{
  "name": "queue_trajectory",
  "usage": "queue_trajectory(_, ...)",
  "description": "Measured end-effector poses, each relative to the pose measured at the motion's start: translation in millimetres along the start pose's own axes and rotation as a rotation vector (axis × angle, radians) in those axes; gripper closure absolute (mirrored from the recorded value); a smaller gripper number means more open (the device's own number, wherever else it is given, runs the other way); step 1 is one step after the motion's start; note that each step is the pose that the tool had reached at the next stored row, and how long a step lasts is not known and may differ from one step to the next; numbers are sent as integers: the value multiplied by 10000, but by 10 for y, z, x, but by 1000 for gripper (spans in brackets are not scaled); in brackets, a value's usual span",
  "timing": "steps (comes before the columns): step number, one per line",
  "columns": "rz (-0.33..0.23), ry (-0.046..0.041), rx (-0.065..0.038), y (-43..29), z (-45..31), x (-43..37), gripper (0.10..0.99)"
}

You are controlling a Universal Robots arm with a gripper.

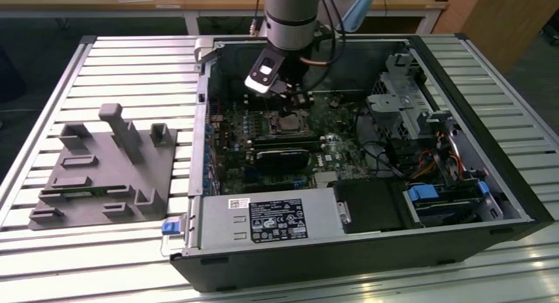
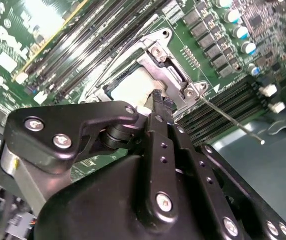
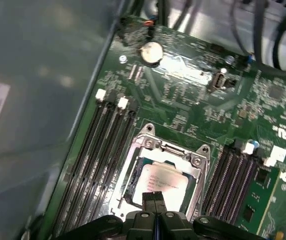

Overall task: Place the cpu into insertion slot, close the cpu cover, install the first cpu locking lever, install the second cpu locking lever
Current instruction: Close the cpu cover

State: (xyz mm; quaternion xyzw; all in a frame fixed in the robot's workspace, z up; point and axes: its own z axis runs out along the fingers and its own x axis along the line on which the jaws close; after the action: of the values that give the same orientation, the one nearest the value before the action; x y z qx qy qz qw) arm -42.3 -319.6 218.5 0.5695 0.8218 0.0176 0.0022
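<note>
Slatted aluminium makes the desk [image 1: 96,270], which carries the open black computer case [image 1: 306,260] lying on its side across the middle and right of the exterior view, so that the green motherboard [image 1: 328,110] faces up for work from above. The arm [image 1: 292,15] hangs from the upper middle of that frame, over the insertion slot [image 1: 287,123] just above centre. In the first wrist view the silvery cpu cover [image 3: 172,150] frames the slot and the cpu [image 3: 165,182] lies flat within its window, seated in the slot; whether the cover is fully down I cannot tell. In the second wrist view a thin locking lever [image 2: 230,120] sticks out free from the slot's corner, which I judge to be unlatched. The jaws are together and hold nothing, their tips over the cpu's edge; whether they touch it I cannot tell
</note>
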Motion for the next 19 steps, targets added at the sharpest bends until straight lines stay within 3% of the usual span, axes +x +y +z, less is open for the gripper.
queue_trajectory(19,-3464,109,57,-1,11,0,980)
